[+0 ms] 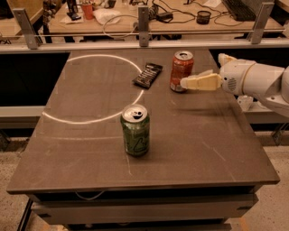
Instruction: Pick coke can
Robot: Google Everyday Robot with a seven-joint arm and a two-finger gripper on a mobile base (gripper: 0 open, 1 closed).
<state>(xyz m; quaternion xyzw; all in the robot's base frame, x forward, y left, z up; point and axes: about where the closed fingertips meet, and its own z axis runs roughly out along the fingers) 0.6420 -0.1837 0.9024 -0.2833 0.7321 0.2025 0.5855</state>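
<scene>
table [216, 149]: dark brown top, scuffed, seen from the near edge.

coke can [181, 67]: upright, close to the far edge, right of centre. silver top and tab face up. it stands just outside the ring, on its right.

gripper [194, 82]: comes in level from the right edge, pale cream, low over the table. its tip overlaps the can's lower right side in this view. whether it touches the can, cannot tell. released or clenched, cannot tell. can is on the table, not lifted.

arm [257, 81]: white and rounded, reaches in from beyond the right edge toward the far right corner. it throws a soft shadow on the table under the gripper.

packet [147, 75]: flat, black, lying just left of the coke can, apart from it, on the ring's far right arc.

green can [135, 131]: upright, around the middle of the table, toward the near edge, well apart from the coke can. top is opened. it stands just outside the ring's near arc.

ring [86, 121]: thin white circle on the table's left half, running from the far edge down toward the middle.

rail [90, 45]: metal bar with posts along the far edge. beyond it is a desk [180, 20] with cables and a red cup [87, 9].
</scene>
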